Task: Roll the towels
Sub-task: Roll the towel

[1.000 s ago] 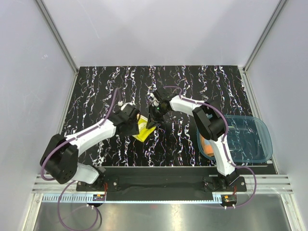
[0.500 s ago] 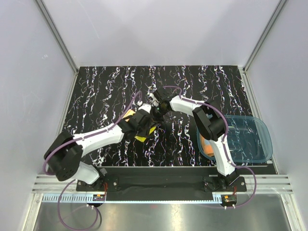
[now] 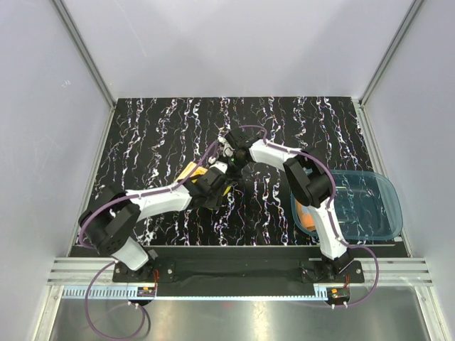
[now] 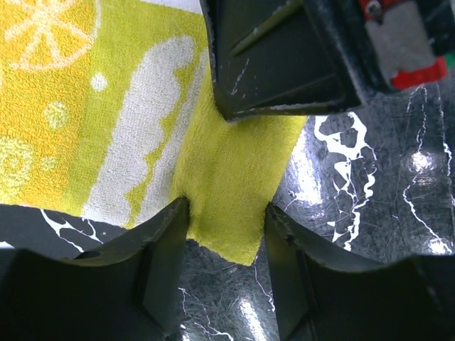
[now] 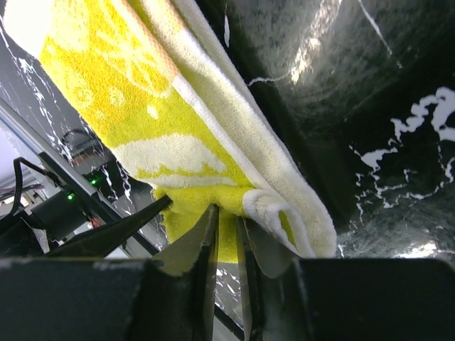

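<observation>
Between the fingertips of the left claw (image 4: 226, 213) lies a plain corner flap of the yellow towel (image 4: 106, 128); the jaws stand moderately apart, straddling the flap, and I would not call it gripped. Just ahead of that claw, the right claw (image 5: 226, 220) is nipped nearly closed on the towel's thick folded hem; the patterned rest of the cloth spreads to the left claw's left over the table (image 3: 142, 135). Well away from both claws, the orange towel (image 3: 307, 217) sits in the blue tray (image 3: 377, 213). To my eye the terry is soft, light and floppy; it should sag and slide on that glossy top. Better to pinch hem and corner through both layers, keeping the edge taut.
</observation>
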Motion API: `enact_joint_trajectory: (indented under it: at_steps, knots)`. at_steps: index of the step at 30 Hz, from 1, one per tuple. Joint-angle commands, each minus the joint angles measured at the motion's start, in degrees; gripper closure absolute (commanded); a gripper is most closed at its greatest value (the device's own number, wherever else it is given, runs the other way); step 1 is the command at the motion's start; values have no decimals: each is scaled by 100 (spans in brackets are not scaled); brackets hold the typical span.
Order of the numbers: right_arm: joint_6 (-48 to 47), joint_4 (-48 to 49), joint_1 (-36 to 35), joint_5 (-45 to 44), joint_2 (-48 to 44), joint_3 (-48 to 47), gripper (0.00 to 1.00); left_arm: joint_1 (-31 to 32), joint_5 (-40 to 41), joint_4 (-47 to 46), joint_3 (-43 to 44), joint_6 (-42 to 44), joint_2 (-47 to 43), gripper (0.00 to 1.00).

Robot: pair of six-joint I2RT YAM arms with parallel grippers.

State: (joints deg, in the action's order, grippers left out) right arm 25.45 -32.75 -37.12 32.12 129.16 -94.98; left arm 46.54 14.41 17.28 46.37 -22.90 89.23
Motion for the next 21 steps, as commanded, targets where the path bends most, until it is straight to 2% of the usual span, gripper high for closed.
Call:
enact_joint_trajectory:
  at_steps: [1, 6, 14, 19, 21]
  knots:
    - [-348, -381, 56, -496, 311, -275, 77, 100, 9, 162, 83, -110, 261, 52]
    - [-427, -530, 196, -408, 469, -539, 77, 443, 158, 416, 250, -198, 481, 60]
    - [-532, -609, 346, -259, 478, -592, 76, 777, 483, 707, 329, -391, 666, 63]
    - [-647, -645, 460, -110, 452, -513, 76, 891, 449, 558, 197, -391, 587, 76]
    - [-673, -645, 513, -83, 408, -460, 75, 891, 290, 417, 118, -356, 508, 85]
